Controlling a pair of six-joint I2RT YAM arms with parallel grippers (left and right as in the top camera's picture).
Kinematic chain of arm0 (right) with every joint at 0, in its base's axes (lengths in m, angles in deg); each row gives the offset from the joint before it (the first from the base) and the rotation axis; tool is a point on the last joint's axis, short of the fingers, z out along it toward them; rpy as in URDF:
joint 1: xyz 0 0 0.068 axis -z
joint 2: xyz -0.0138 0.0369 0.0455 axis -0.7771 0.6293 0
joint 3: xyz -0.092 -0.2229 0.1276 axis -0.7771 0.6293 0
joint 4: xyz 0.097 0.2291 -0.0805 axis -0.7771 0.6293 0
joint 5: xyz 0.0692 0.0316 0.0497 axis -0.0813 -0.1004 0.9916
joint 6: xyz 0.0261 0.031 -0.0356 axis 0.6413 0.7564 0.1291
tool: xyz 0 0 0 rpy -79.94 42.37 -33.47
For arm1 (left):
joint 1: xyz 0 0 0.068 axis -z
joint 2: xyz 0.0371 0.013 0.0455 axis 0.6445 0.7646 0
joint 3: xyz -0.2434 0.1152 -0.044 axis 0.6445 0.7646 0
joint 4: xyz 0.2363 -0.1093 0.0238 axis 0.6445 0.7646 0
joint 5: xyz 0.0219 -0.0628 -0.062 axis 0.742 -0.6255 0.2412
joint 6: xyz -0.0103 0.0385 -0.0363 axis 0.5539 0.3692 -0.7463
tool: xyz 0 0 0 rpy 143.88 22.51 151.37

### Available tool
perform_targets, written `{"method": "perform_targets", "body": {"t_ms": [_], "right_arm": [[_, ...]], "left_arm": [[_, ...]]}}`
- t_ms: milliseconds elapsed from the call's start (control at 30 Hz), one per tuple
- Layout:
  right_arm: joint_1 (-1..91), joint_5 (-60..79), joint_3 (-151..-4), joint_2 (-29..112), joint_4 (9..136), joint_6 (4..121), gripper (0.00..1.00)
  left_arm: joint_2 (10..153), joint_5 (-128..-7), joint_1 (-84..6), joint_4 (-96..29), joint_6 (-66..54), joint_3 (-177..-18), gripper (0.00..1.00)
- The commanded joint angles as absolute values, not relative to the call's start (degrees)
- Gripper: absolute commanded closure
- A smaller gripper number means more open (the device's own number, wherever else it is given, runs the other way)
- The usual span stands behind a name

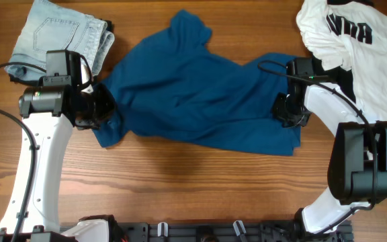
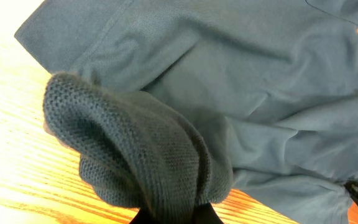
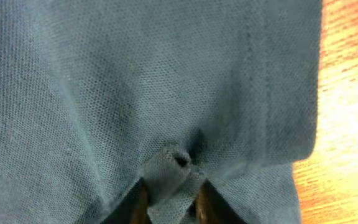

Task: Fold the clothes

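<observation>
The blue shirt (image 2: 241,93) hangs from my left fingertips; the white shirt (image 1: 361,47) and jeans (image 1: 59,33) run off the overhead view's top edge.

You have a brown wooden table (image 1: 180,175) before you, its grain running side to side, and along its near edge you see a black rail (image 1: 200,232) with small fittings.

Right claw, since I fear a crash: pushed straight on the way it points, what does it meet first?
The blue shirt: a fold sits between the fingers of the right claw, and the wooden table likely lies just beneath.
</observation>
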State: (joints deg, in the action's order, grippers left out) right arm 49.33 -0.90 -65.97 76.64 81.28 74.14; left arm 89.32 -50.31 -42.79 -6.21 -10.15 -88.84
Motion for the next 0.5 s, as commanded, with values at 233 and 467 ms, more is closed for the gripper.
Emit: {"method": "perform_targets", "body": {"t_ms": [233,467], "right_arm": [[50.11,-3.3,-72.9,71.05,88.73,70.25,0.96],[56.93,-1.0,-74.8,56.14,97.52,67.82,0.96]], "left_arm": [[89.65,-50.59,-42.98,-6.21,-8.81,-89.96,0.96],[88.31,-50.66,-42.98,-6.23,-8.81,-90.09,0.96]]}}
